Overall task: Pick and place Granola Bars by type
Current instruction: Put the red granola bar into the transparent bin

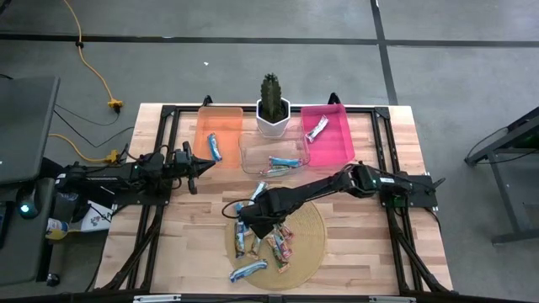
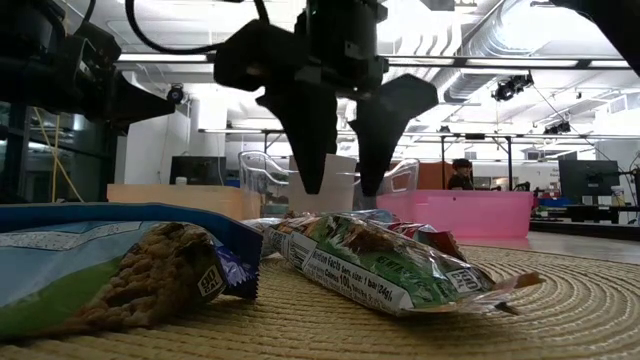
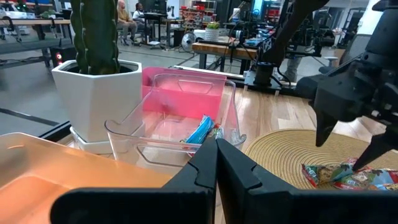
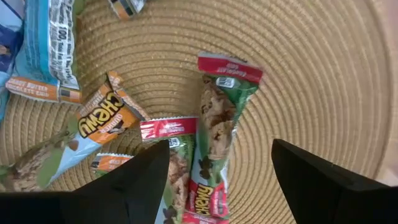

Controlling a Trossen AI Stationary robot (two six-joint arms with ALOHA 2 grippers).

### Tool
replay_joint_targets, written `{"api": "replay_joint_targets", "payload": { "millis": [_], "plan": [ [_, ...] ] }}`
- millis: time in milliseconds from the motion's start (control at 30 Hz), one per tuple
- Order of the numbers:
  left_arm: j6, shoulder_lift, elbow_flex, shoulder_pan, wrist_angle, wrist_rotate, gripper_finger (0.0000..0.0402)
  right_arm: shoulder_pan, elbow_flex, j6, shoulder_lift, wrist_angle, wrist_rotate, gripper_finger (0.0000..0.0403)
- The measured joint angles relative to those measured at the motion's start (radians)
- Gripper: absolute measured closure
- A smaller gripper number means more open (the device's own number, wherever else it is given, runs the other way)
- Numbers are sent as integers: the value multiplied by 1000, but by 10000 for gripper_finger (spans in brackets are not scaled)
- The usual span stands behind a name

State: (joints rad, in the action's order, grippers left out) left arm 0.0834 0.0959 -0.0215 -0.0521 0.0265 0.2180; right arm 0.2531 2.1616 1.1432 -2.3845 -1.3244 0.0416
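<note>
High view shows you're early in the sort: one bar lies in the orange bin (image 1: pixel 219 130), two or so in the clear bin (image 1: pixel 274 155) and one in the pink bin (image 1: pixel 327 132) along the far edge, while most granola bars (image 1: pixel 265 244) wait on the round mat (image 1: pixel 307 236) by the near edge. Your right gripper (image 4: pixel 217 165) hangs wide open and empty over a red-and-green bar (image 4: pixel 219 118). Your left gripper (image 3: pixel 216 163), pinched closed and empty, waits beside the orange bin.
</note>
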Motion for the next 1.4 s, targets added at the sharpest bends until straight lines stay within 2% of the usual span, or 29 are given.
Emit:
{"api": "replay_joint_targets", "payload": {
  "millis": [667,1033,1400],
  "plan": [
    [0,0,0,0,0,0,400,-5,0,-21,-47,39,-30,135],
    [0,0,0,0,0,0,400,-11,0,0,-57,39,14,135],
    [0,0,0,0,0,0,400,-33,-3,2,-57,53,-13,135]
  ]
}}
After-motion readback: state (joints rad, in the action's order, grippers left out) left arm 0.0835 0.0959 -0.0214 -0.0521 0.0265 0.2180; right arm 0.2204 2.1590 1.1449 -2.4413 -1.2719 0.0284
